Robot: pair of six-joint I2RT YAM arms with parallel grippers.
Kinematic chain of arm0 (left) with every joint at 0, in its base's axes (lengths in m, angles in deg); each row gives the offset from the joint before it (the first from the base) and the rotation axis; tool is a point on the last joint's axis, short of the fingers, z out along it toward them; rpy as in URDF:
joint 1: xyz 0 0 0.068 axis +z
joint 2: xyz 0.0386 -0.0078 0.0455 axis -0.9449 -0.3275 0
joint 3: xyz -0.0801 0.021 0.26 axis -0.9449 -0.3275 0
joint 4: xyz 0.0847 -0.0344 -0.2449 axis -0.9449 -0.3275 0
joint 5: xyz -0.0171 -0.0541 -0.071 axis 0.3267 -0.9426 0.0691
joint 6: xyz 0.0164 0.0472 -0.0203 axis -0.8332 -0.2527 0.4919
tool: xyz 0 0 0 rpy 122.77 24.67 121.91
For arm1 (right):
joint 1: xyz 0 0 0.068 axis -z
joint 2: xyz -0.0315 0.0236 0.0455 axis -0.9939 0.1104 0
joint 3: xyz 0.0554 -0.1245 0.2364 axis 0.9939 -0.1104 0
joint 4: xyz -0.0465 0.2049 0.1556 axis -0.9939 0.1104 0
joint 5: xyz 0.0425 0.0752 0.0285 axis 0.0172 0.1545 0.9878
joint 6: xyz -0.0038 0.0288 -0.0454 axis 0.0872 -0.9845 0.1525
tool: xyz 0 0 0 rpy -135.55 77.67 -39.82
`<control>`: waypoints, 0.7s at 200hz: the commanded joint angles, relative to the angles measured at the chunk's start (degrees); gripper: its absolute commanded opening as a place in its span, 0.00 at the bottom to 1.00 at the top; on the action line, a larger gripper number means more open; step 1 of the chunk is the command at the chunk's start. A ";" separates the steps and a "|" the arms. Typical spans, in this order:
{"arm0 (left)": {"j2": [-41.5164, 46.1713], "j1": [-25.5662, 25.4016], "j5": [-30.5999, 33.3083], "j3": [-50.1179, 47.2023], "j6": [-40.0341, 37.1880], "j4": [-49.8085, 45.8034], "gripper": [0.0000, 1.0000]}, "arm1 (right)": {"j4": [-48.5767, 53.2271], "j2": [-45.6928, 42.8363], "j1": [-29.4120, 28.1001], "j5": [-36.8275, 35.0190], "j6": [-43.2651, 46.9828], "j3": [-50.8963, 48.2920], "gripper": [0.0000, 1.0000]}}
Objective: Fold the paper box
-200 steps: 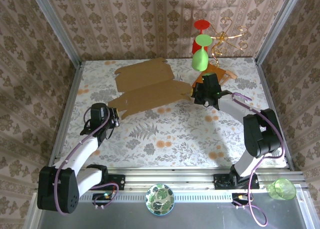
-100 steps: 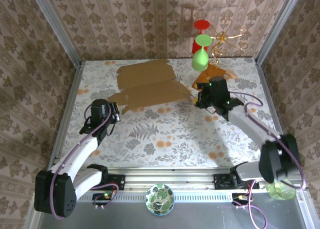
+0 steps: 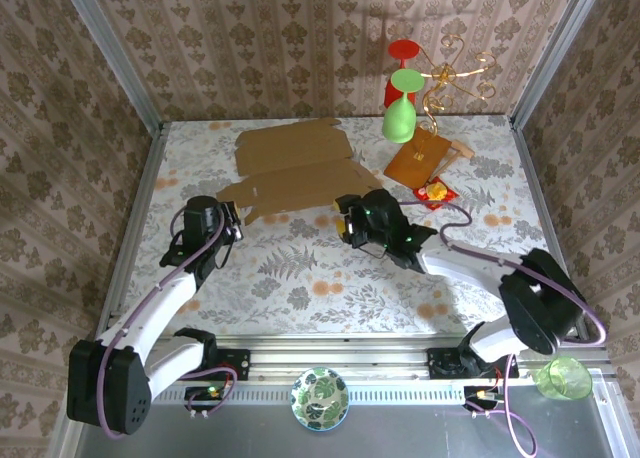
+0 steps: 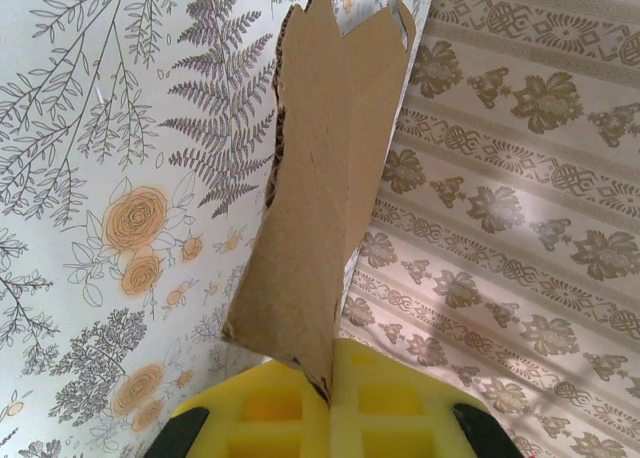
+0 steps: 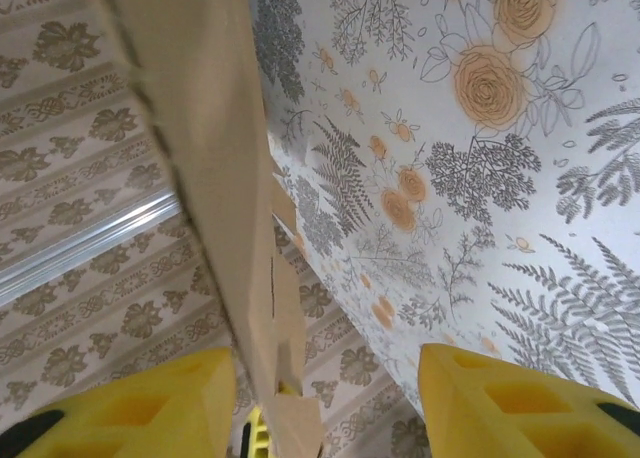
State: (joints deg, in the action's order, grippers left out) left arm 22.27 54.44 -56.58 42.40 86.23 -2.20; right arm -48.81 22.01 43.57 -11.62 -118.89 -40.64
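A pale cloth printed with ferns and orange roses covers the table beneath the left gripper and right gripper. Beyond them and out to either side rise walls papered in damask, cornered by aluminium posts. Behind them runs a metal rail. Light is soft.

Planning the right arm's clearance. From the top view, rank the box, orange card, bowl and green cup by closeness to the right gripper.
From the right gripper:
1. Box, at the fingers, on the far-left side.
2. Orange card, far right, by the back wall.
3. Bowl, on the near rail, centre.
4. Green cup, near-right corner.
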 commanded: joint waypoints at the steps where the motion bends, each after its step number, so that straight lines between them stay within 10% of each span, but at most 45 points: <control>1: 0.29 -0.28 -0.16 1.77 1.43 -1.32 0.00 | -7.92 3.99 -0.95 -3.80 -1.02 3.39 0.50; 140: 2.90 0.27 -1.62 1.83 0.26 -3.71 0.00 | -10.53 9.75 -0.71 -5.88 0.54 8.34 0.06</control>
State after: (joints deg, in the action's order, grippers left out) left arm 22.75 54.46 -57.43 42.42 86.91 -3.93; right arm -58.84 31.37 42.28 -14.53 -120.07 -34.32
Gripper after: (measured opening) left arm 0.060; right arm 0.097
